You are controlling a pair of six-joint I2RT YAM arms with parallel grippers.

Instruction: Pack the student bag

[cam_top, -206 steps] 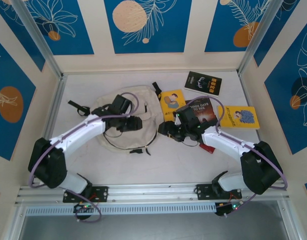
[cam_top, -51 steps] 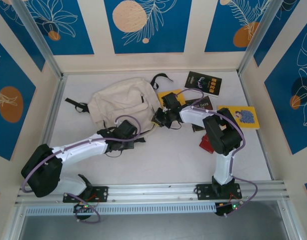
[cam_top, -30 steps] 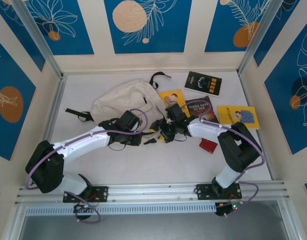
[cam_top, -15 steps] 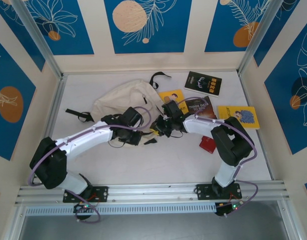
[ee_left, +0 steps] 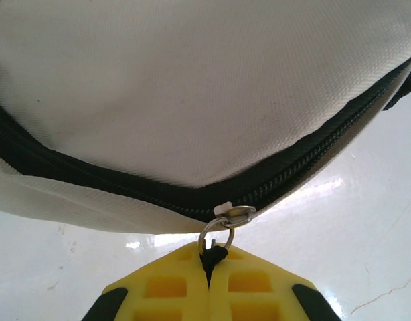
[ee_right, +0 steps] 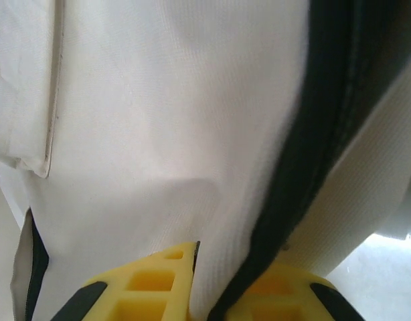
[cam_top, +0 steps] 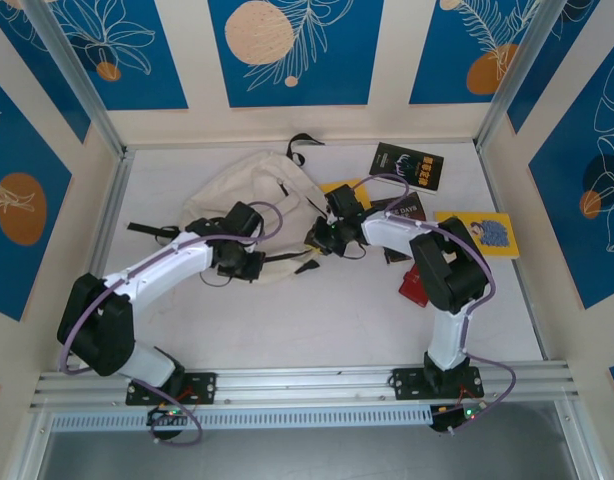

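Arms (cam_top: 167,262) bent toward soft cream canvas student bag (cam_top: 249,180): L gripper (ee_left: 209,274) pinched black zip-pull cord (ee_left: 215,254), R gripper (ee_right: 204,271) clamped fabric, tips hidden.

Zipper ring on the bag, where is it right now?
In the left wrist view, the zipper ring hangs low in the middle, just under the black zipper of the bag and above the shut yellow jaws of the left gripper.

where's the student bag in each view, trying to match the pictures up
Top external: student bag left of centre, toward the back wall.
Left wrist: the bag spans the upper half, above the left gripper.
Right wrist: the bag covers most of the frame, pinched in the right gripper.
Shared landmark: its black zipper line.
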